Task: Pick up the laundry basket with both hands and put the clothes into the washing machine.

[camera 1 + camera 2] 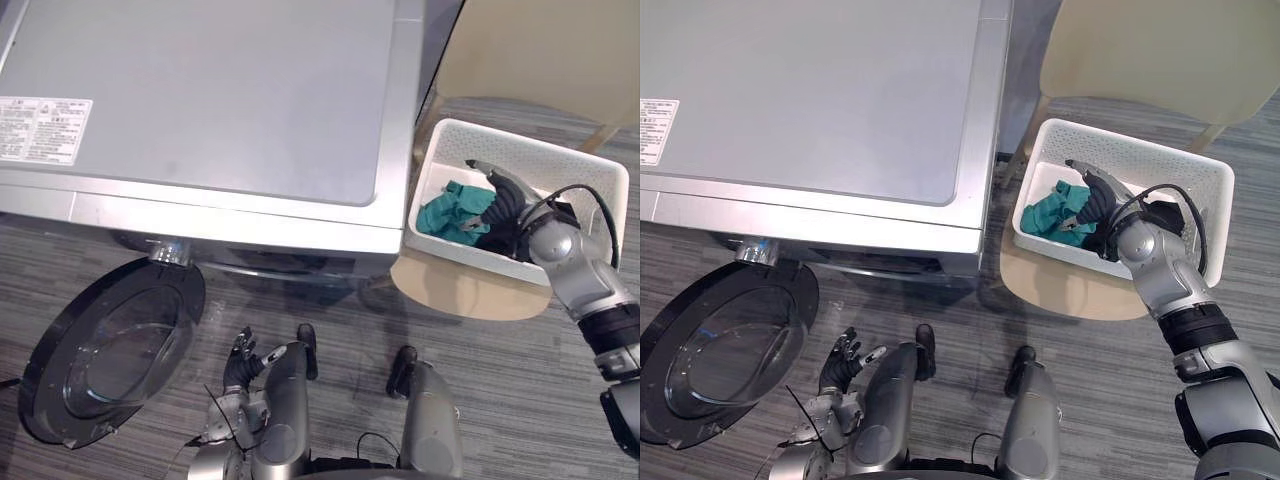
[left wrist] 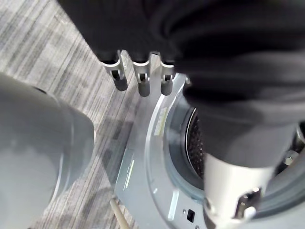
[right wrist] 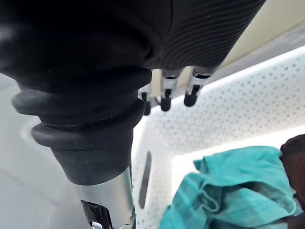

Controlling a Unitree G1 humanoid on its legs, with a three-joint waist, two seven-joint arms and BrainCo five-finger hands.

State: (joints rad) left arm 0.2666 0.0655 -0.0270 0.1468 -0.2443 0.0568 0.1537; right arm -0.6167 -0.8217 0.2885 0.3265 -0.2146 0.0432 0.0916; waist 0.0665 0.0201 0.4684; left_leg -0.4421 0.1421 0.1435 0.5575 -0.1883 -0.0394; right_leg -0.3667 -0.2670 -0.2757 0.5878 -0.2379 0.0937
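right hand (image 1: 503, 198), fingers (image 3: 164, 98) straight, reaches into white basket (image 1: 575, 158); teal clothes (image 1: 450, 215) just beside it.

The washing machine (image 1: 220, 100) is showing plain silver-grey, with a white label (image 1: 42, 128) on its top and a door (image 1: 110, 350) gleaming black round clear glass. Beside the washing machine the laundry basket (image 1: 545, 150) is shining white, dotted with small holes. In it a teal cloth (image 1: 452, 212) is showing faint checked lines, a dark maroon cloth (image 3: 293, 152) beside it. In front of the washing machine the floor (image 1: 520, 380) is running in grey streaks. The right hand (image 1: 505, 195) is showing silver fingers, dark tips, a black ribbed cover.
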